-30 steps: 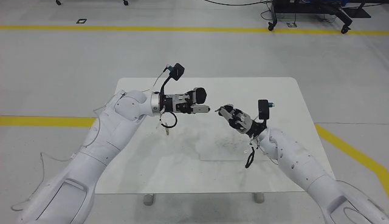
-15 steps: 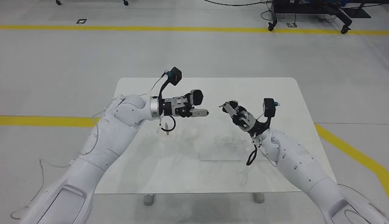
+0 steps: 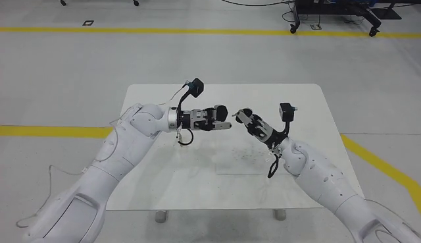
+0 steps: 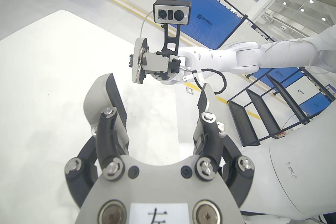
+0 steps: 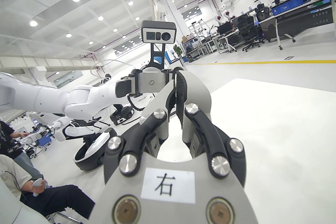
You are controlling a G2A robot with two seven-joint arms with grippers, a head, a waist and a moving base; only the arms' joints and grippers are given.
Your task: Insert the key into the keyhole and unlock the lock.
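Above the table [image 3: 296,98], flat silvery key [image 4: 136,72] pinched in right hand [image 5: 175,86], left hand [image 4: 157,83] spread

The left gripper [image 3: 225,120] and the right gripper [image 3: 241,117] point at each other above the middle of the table [image 3: 197,184]. Only a small gap is between them. The left one's fingers [image 4: 115,101] stand wide apart, so there is room between them. Right in front of that room is the right gripper, pinching a silver piece [image 4: 137,62]. A hand could pass over the table on the far side.
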